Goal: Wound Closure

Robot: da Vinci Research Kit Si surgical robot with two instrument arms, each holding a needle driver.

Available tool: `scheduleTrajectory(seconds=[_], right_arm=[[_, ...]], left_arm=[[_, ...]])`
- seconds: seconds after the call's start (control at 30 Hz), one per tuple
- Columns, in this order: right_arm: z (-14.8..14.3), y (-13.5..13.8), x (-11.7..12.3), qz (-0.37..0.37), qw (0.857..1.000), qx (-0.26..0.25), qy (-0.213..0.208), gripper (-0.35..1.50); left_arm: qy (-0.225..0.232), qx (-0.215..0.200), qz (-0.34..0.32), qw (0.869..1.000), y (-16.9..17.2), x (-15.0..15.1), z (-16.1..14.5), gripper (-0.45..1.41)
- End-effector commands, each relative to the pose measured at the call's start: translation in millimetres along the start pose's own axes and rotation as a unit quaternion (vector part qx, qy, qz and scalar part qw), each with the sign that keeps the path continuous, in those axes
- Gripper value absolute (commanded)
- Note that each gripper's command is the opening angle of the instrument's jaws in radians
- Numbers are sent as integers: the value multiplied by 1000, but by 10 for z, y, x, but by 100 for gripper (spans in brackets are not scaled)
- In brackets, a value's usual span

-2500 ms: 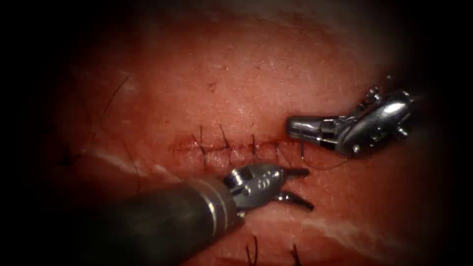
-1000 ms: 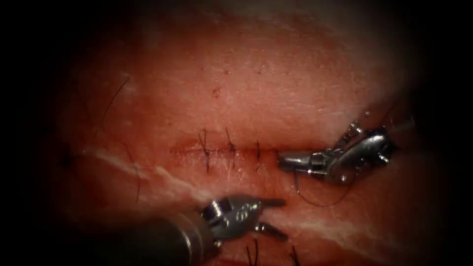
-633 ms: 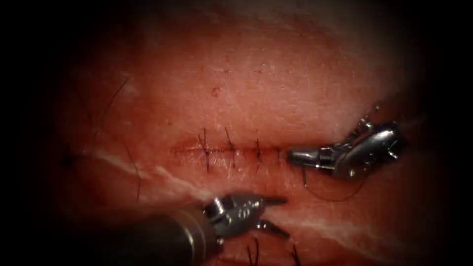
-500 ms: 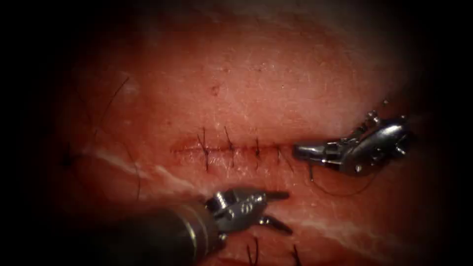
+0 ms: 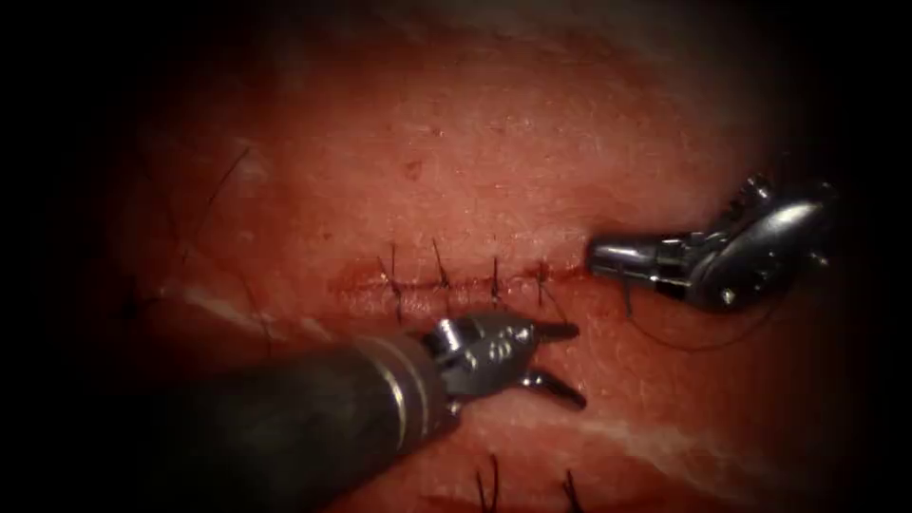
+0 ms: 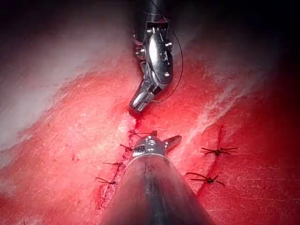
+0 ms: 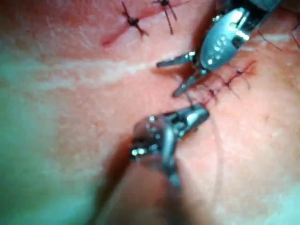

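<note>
Needle hidden; right claw (image 5: pixel 600 255) closed on thread (image 5: pixel 698 344) at cut's right end, left claw (image 5: pixel 562 361) open, empty.

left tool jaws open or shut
Open: the left tool has its two jaws spread in a V over the tissue, holding nothing.

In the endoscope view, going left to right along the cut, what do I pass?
Left arm's shaft → first stitch → second stitch → third stitch → fourth stitch → right gripper, shut on the thread → right tool's wrist.
</note>
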Motion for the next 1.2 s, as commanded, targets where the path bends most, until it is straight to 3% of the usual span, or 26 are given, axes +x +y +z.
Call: scheduleTrajectory(seconds=[0.03, 0.33, 0.9, 1.2], right_arm=[[3, -9, -1, 2, 1000, 2, 1, -35], [3, 9, -3, 60, 998, -5, -4, -35], [8, 13, 4, 24, 1000, 2, -6, -35], [26, 22, -13, 188, 980, 56, -32, -35]], left_arm=[[0, 0, 0, 1000, 0, -6, 14, 34], [-2, 5, 11, 1000, -10, -29, 28, 34], [-3, 5, 8, 1000, -13, -37, 27, 34], [-3, 4, 8, 1000, -12, -38, 25, 34]])
